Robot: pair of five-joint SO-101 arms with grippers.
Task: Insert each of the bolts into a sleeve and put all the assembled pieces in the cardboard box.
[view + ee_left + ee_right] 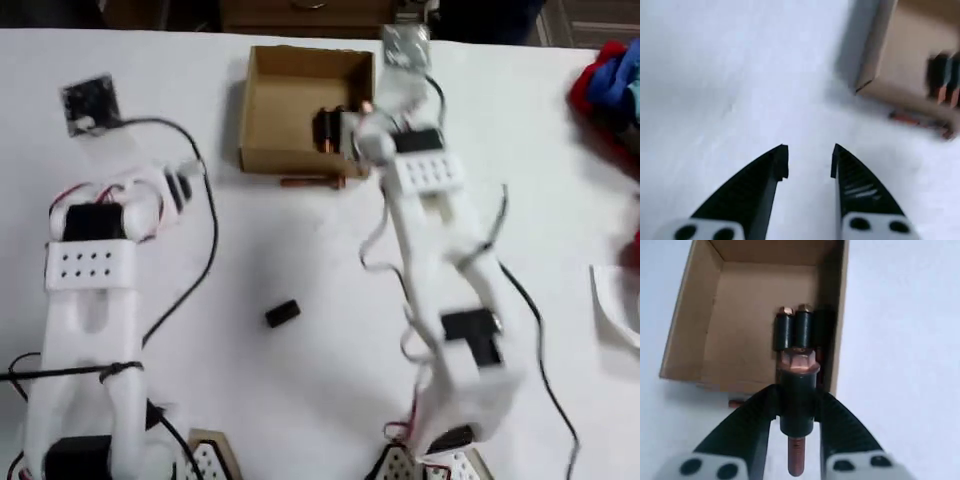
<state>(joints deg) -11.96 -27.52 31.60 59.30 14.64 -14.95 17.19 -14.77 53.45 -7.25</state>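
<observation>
This looks like a small robotics lab or hobby workbench set up in an ordinary room. Two white plastic-bodied arms, the left arm (88, 270) and the right arm (440, 250), stand at the near edge of a plain white table (300, 390), and loose black cables (213, 235) trail across it. A cardboard box (290, 160) holds sleeved bolts (795, 330), wooden furniture (300, 12) stands behind the table, and red and blue cloth (605, 75) is heaped at one end, all of which looks makeshift.

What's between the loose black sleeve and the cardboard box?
In the high view, a copper bolt lies just before the cardboard box; from it to the sleeve, bare table.
</observation>
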